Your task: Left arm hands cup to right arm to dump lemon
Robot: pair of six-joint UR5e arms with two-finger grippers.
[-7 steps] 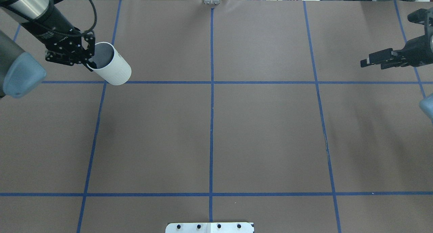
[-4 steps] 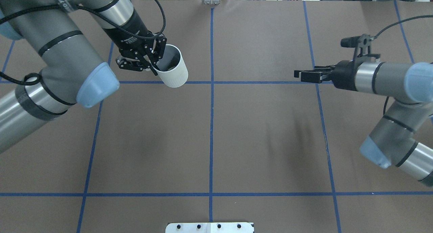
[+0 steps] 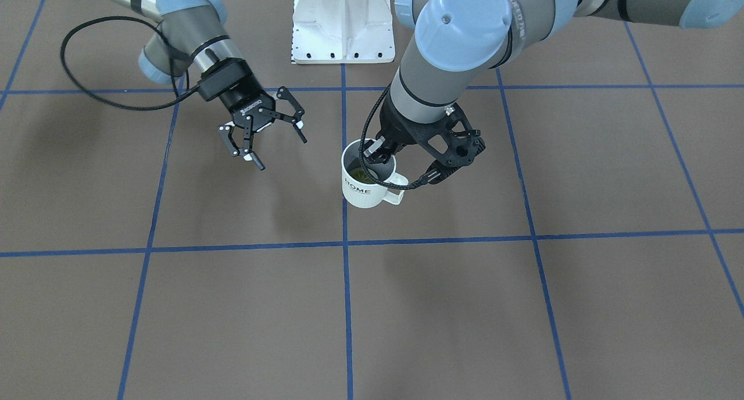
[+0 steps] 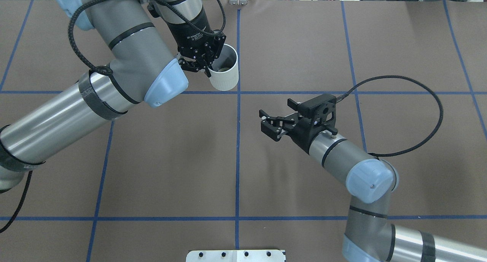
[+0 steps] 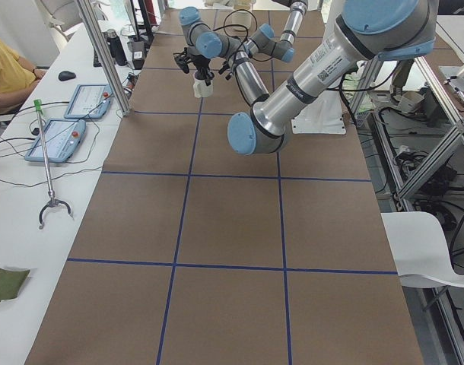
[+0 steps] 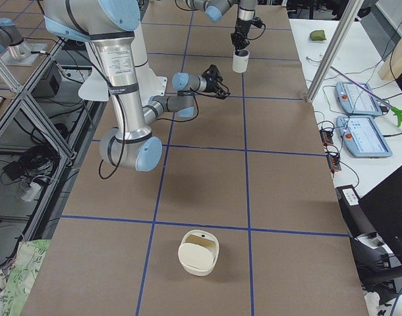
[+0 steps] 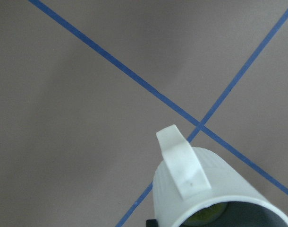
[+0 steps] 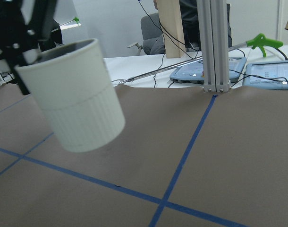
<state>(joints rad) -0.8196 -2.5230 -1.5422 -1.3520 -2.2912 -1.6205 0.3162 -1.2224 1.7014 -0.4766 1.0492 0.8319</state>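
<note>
I judged the hand-over under way: the left hand (image 4: 208, 67) pinched the rim of the cream-white ceramic mug (image 4: 227, 79); the right hand (image 4: 264, 123), wide open and empty, next had to reach it.

Overhead camera looks forward and down along the table (image 4: 296, 186); front camera faces it from the opposite side, steeply. Side cameras sit far back at either end. Both wrist cameras, close in, share the cup (image 8: 78, 104).
</note>
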